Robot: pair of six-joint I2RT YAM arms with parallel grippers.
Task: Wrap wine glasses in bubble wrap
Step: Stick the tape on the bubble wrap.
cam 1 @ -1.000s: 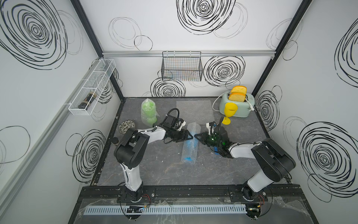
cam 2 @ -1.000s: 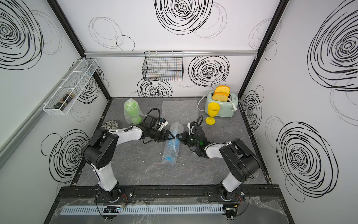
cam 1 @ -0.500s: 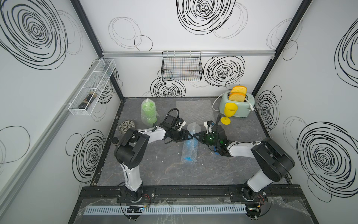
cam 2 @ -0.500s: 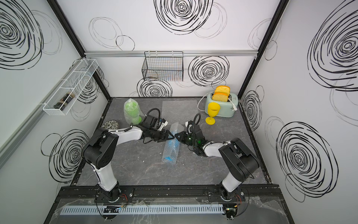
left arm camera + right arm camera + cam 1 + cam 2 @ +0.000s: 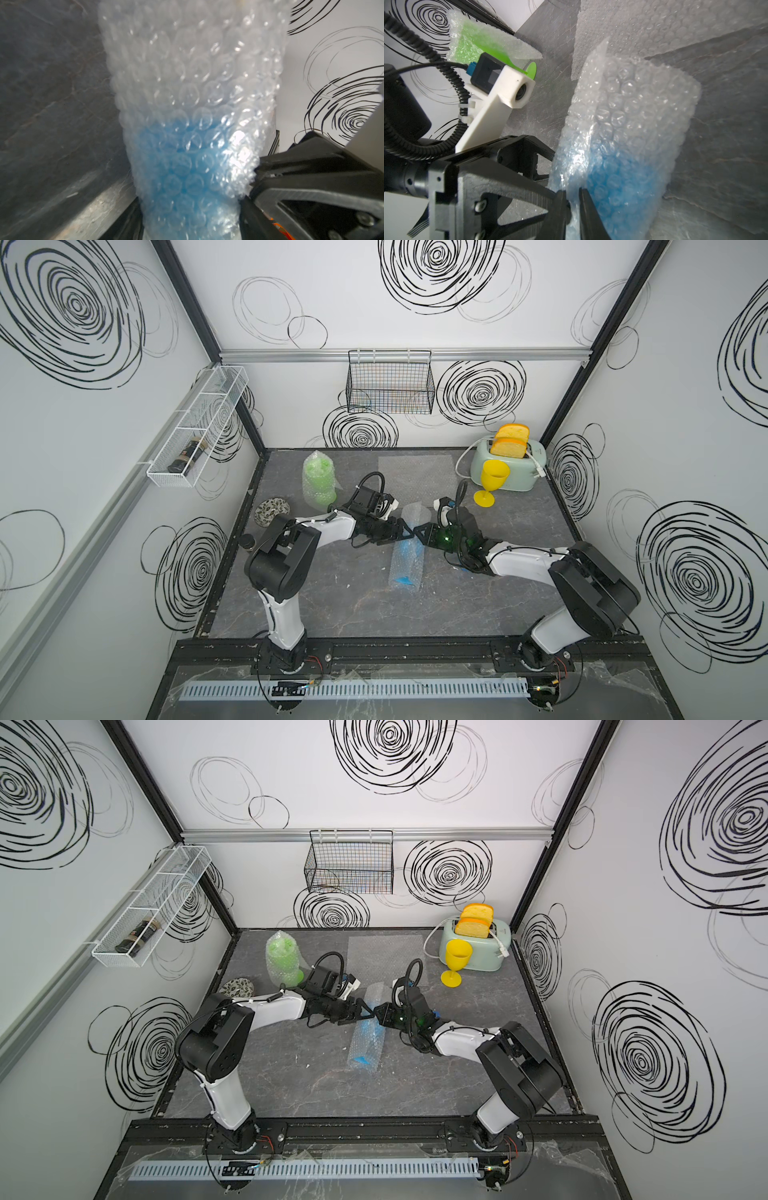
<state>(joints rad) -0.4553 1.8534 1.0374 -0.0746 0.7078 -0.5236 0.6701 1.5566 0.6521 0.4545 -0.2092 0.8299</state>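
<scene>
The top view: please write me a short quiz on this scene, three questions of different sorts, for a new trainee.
1. True or false: the yellow goblet stands unwrapped near the toaster.
2. The bundle lying between the left gripper and the right gripper holds which goblet? A lime green; B blue; C yellow.
3. How many goblets are already wrapped?

Key: 1 true. 2 B. 3 two: this bundle and the lime green goblet.
</scene>
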